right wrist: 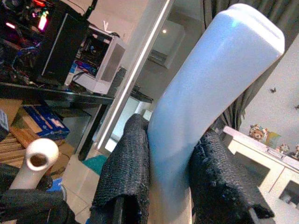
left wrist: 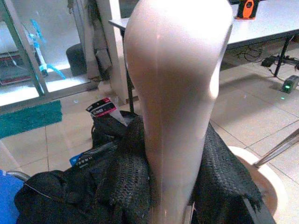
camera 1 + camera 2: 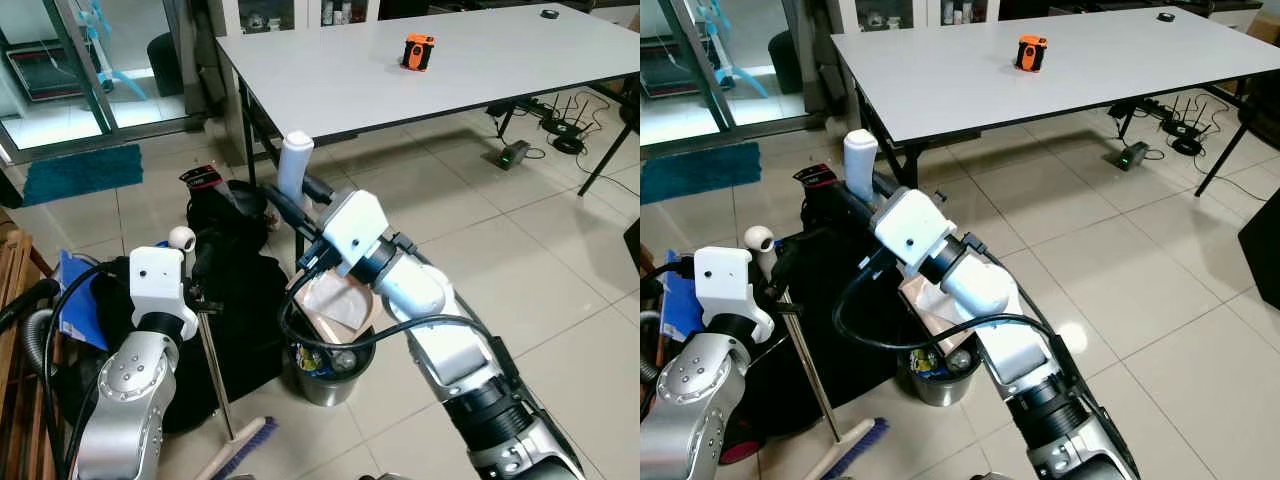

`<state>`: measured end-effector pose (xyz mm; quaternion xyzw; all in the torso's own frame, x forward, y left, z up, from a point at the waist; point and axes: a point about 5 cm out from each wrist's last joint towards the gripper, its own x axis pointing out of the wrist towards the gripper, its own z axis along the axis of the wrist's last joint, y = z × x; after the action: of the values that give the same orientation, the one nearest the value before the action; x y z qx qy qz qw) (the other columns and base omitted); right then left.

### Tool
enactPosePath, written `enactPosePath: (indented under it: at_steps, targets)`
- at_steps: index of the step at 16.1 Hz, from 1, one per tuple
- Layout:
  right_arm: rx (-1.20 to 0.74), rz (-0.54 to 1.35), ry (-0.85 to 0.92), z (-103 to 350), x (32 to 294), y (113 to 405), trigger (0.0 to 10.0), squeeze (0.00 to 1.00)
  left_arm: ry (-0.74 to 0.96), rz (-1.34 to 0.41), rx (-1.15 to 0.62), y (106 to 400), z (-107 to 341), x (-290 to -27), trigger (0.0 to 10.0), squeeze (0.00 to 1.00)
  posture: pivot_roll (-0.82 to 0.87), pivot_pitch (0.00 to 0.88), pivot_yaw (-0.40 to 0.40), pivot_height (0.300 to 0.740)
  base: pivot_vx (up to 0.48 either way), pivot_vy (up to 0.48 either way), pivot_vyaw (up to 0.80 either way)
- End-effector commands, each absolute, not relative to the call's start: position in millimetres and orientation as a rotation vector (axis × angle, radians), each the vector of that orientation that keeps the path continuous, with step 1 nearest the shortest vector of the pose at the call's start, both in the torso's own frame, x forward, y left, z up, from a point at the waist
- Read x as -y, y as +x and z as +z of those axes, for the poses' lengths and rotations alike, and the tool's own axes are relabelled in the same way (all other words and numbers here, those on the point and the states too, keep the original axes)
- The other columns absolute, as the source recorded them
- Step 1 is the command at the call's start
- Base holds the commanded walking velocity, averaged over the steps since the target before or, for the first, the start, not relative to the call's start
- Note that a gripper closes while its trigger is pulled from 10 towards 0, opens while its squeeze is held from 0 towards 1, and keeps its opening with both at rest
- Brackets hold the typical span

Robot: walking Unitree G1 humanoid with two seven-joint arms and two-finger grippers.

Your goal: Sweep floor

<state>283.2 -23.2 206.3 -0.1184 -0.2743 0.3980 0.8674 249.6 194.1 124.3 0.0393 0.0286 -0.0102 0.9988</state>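
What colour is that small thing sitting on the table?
Orange and black, clearest in the left eye view.

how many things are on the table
2: an orange gadget near the table middle, and a small dark round thing at its far right corner. More may lie beyond the frame.

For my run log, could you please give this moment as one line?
left gripper: shut on broom handle | right gripper: shut on dustpan handle | dustpan: over bin

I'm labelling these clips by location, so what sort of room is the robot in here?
Probably a home workroom or office. A long white table on black legs stands on the tiled floor, cables and a power strip lie under it, and a glass sliding door has a teal mat before it.
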Motion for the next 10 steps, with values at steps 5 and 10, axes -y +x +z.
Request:
enactPosePath:
  at_steps: [5, 10]
  targets:
    - [0.643, 0.857, -0.248, 243, 35, 278, 10.0, 0.0, 0.094, -0.022, -0.014, 255, 136, -197, 10.0, 0.0, 0.04, 0.028, -0.018, 0.74, 0.0, 0.0, 0.0]
    - [0.668, 0.936, -0.34, 245, 35, 266, 10.0, 0.0, 0.093, -0.023, -0.007, 257, 136, -197, 10.0, 0.0, 0.04, 0.014, -0.017, 0.74, 0.0, 0.0, 0.0]
